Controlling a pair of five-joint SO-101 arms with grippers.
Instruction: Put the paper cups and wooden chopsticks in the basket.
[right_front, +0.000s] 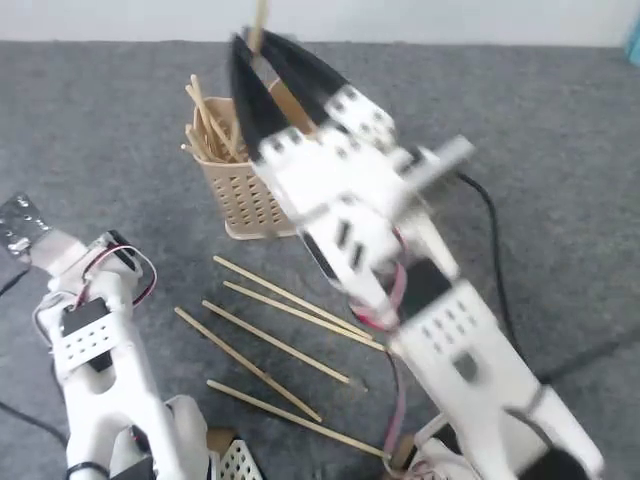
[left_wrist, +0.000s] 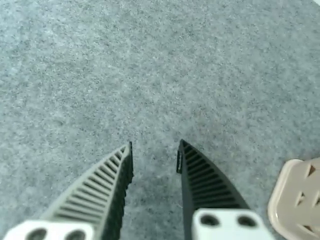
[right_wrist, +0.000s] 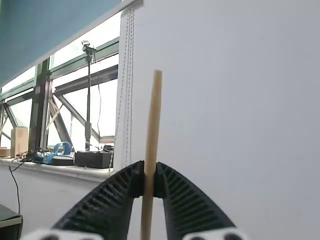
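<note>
Close by, thin wooden chopsticks (right_front: 275, 342) lie loose on the grey fuzzy tabletop (right_front: 120, 110). The left end effector (left_wrist: 154, 150) hangs open there, holding nothing. Farther off, the right end effector (right_wrist: 149, 172) pinches one pale wooden chopstick (right_wrist: 154, 115) upright, high up by the tan plastic basket with holes (right_front: 245, 200). I think it should line the stick up over the basket's mouth, dip low, then let go.

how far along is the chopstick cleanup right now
Done: several chopsticks stand in the basket. In hand: the right gripper is shut on one held chopstick near the basket. Left: five loose chopsticks lie on the grey mat, and the left gripper is open with nothing in it.
</note>
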